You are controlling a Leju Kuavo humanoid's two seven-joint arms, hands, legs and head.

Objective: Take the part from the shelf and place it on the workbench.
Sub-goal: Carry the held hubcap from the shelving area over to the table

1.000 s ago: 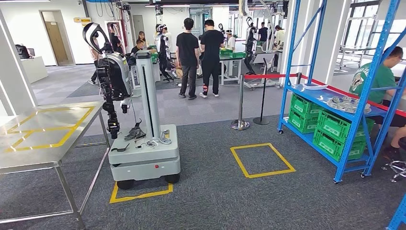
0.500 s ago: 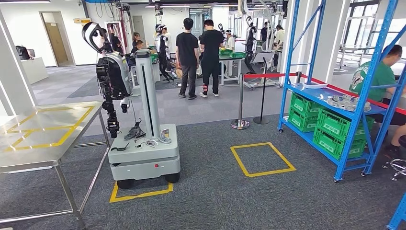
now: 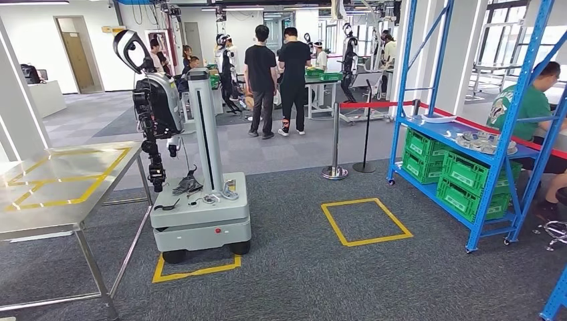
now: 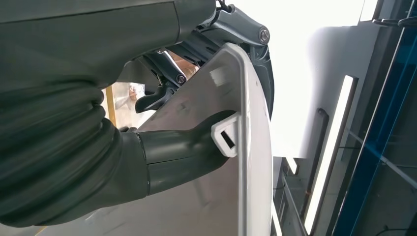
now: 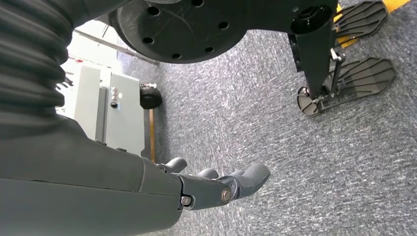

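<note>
the left hand [image 4: 162, 147] is gripping the white part [image 4: 246, 147] by its edge, thumb hooking a tab, while the right hand [image 5: 216, 184] is hanging empty, fingers loosely apart; walking could be jolting the part loose before reaching the table [image 3: 60, 187] at nine o'clock.

Grey carpet [image 3: 301, 267] with yellow floor squares [image 3: 366, 222], white walls [image 3: 40, 33], red-belted stanchions [image 3: 335, 144].
</note>
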